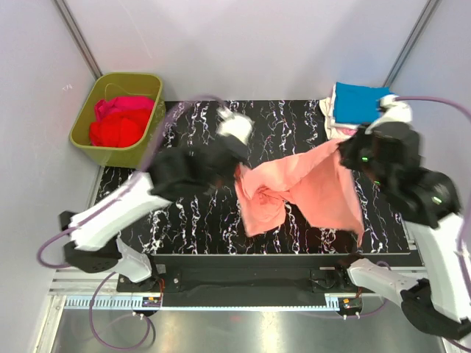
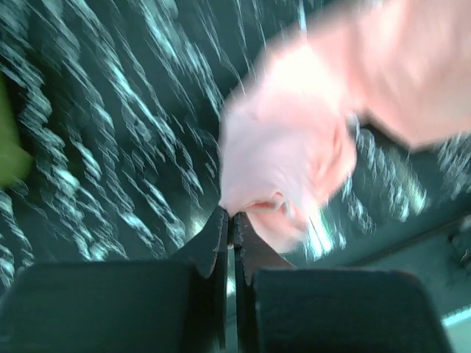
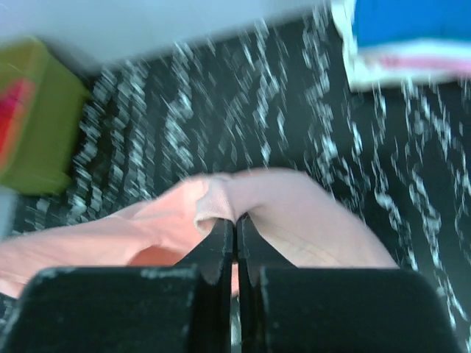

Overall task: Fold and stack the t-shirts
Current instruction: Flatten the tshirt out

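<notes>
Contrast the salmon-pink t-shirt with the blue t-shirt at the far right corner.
The salmon-pink t-shirt is unfolded and crumpled; the blue t-shirt is folded flat. The salmon-pink one hangs pinched between the left gripper and right gripper; the blue one rests atop a stack. Both are plain tees.

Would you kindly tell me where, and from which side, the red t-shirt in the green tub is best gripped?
Probably pinch a raised fold at the top of the crumpled red t-shirt, coming straight down from above. The walls of the olive-green tub close off every side, and the magenta t-shirt lies against it at the back.
</notes>
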Action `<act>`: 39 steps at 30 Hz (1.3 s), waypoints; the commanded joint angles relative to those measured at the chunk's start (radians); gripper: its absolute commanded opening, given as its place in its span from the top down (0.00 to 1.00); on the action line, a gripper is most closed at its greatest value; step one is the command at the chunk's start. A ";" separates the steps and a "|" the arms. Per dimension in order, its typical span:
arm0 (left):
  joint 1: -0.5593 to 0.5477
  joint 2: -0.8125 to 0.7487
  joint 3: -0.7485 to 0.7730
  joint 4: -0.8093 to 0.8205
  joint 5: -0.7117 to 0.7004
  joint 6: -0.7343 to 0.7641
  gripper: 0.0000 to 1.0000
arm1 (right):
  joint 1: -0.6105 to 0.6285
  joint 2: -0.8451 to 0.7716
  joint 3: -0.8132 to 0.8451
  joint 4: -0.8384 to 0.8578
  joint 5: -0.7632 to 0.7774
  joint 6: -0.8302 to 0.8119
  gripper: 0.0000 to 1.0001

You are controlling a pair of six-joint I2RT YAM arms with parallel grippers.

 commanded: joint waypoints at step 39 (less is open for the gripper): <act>0.814 0.581 0.601 0.150 0.282 0.396 0.01 | -0.398 0.903 0.431 -0.023 -0.190 -0.125 0.00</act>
